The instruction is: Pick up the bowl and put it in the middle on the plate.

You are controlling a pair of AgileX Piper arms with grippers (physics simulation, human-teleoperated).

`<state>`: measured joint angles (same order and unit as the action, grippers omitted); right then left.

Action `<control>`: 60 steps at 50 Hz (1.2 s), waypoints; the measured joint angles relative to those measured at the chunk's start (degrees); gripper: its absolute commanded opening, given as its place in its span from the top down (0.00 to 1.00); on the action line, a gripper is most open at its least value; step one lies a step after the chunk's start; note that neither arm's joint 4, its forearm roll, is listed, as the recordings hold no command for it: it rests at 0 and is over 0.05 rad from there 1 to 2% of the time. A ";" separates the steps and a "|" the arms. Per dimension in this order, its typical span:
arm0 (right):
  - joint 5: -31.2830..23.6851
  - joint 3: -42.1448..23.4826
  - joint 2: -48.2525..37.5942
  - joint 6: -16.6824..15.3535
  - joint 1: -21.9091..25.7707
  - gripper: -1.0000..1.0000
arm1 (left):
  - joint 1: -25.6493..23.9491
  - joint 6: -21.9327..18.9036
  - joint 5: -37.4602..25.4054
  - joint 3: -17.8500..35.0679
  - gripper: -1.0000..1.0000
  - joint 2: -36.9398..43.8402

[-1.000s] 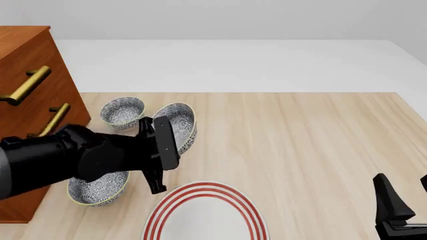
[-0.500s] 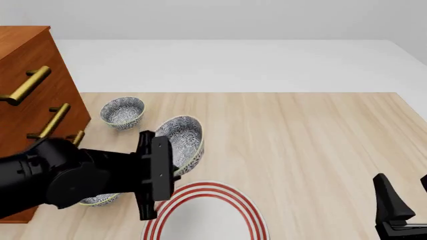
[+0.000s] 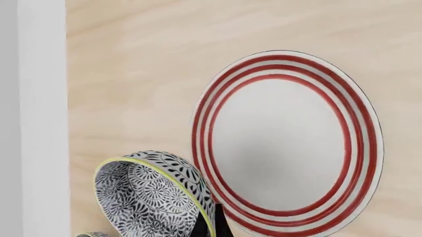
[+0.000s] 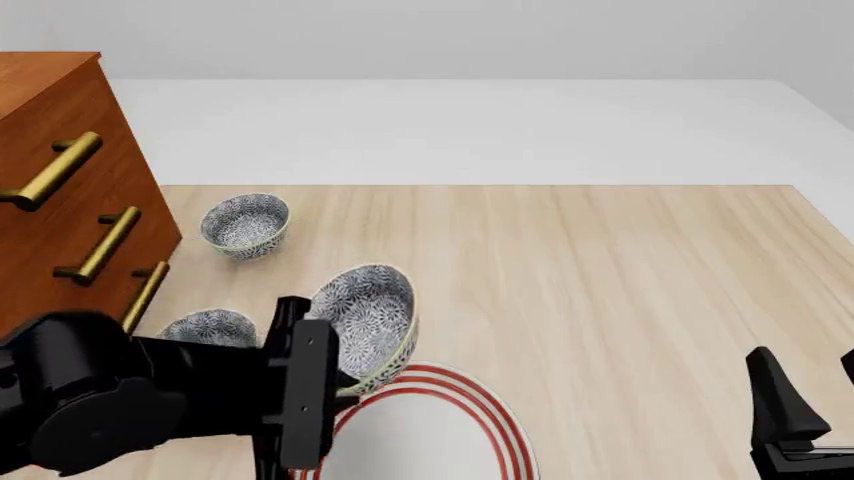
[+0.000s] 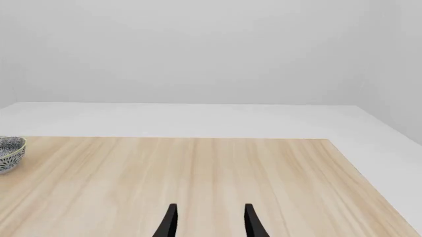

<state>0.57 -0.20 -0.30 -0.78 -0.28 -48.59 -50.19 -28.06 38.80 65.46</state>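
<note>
The bowl (image 4: 371, 318), patterned blue-grey and white with a yellowish rim, hangs tilted on its side just above the far left rim of the plate (image 4: 434, 432). My left gripper (image 4: 344, 385) is shut on the bowl's rim. In the left wrist view the bowl (image 3: 153, 196) lies beside the white red-ringed plate (image 3: 285, 140), slightly overlapping its edge, with the left gripper (image 3: 211, 226) pinching the rim. The plate is cut off by the front view's lower edge. My right gripper (image 4: 811, 405) stands open at the near right, far from both; the right wrist view shows that gripper (image 5: 209, 222) over bare wood.
Two look-alike bowls rest on the table, one far left (image 4: 244, 222) and one (image 4: 210, 327) near my left arm. A wooden drawer cabinet (image 4: 60, 190) with brass handles stands at the left. The far bowl (image 5: 9, 150) also shows at the right wrist view's edge.
My left arm has pulled back toward the near edge, carrying the tilted bowl down to the plate's far left rim. The bowl it partly covers still shows. The right arm has not moved.
</note>
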 measured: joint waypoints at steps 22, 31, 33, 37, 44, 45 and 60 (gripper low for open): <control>0.00 0.00 0.00 0.00 0.00 0.00 | -6.22 1.20 -0.98 -1.39 1.00 0.09; 0.00 0.00 0.00 0.00 0.00 0.00 | -8.16 1.60 -0.73 -2.50 1.00 0.48; 0.00 0.00 0.00 -0.01 0.00 0.00 | -8.59 1.74 -0.66 -2.69 1.00 0.64; 0.00 0.00 0.00 0.00 0.00 0.00 | -9.47 2.14 -0.47 -3.01 1.00 1.08; 0.00 0.00 0.00 0.00 0.00 0.00 | -11.21 3.12 0.17 -3.46 1.00 2.22; 0.00 0.00 0.00 0.00 0.00 0.00 | -11.45 3.25 0.29 -3.50 1.00 2.39; 0.00 0.00 0.00 0.00 0.00 0.00 | -15.20 5.78 2.78 -4.61 1.00 5.99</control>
<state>0.57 -0.20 -0.30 -0.78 -0.27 -63.79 -44.41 -25.28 34.19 71.45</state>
